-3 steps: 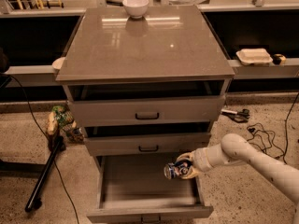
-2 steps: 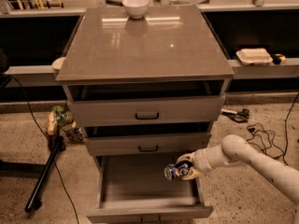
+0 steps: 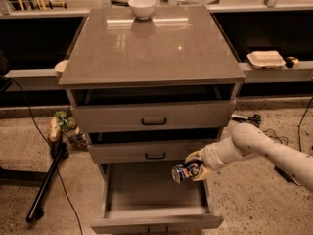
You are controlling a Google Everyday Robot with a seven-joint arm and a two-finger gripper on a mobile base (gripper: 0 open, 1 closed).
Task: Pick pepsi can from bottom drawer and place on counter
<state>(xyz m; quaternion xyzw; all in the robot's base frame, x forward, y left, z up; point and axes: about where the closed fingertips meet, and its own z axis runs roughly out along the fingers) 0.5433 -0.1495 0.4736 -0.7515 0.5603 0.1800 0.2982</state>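
A speckled pale floor (image 3: pixel 259 204) is being crossed by a dark cable (image 3: pixel 29 112) at the left. A black stand (image 3: pixel 46 187) is being rested on it there, just beside a coloured bag (image 3: pixel 66 129). A long pale ledge (image 3: pixel 29 74) is being seen behind, with dark recesses above it, and a white tray (image 3: pixel 265 58) is being carried on its right part. Warm, dim light is being cast throughout. The tool (image 3: pixel 193 170) is being held above the open drawer (image 3: pixel 156 190), closed round the can (image 3: pixel 182 173).
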